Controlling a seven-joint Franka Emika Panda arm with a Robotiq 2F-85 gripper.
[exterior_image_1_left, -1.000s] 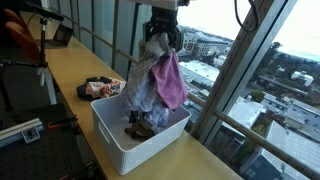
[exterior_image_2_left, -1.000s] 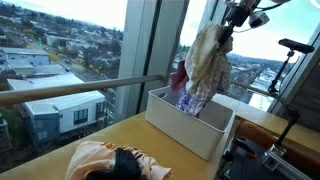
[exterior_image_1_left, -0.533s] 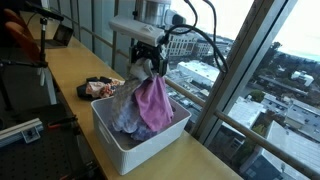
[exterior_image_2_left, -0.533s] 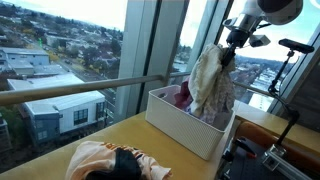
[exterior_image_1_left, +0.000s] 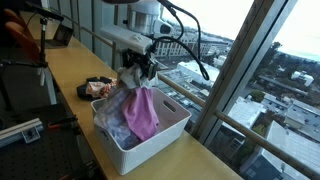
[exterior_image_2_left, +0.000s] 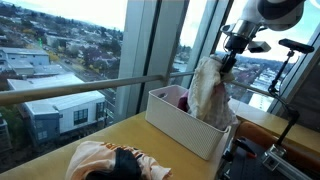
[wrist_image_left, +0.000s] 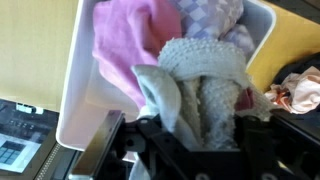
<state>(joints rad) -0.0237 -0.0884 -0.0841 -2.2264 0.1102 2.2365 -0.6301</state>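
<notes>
One claw (exterior_image_1_left: 141, 70): on the arm above the bin, fingers buried in cloth; in the wrist view only its dark body shows at the bottom edge, so whether it stands spread or clamped cannot be told.
Cloth bundle (exterior_image_1_left: 133, 103): rises in a peak to the claw and touches it, lower part sunk inside the bin; in an exterior view (exterior_image_2_left: 210, 92) it reads pale beige.
Knitted grey-green towel (wrist_image_left: 205, 90): nearest the claw in the wrist view, folded in thick ridges.
Pink cloth (exterior_image_1_left: 143, 116): hangs on the bundle's near side, down into the bin.
Checked cloth (wrist_image_left: 212, 14): at the bin's far end.
Bin (exterior_image_1_left: 118, 150): white, rectangular, open top, on the surface beside the window.
Surface (exterior_image_1_left: 68, 72): light wood, long, along the glass.
Loose clothes heap (exterior_image_1_left: 98, 88): peach and dark pieces, on the surface just outside the bin.
</notes>
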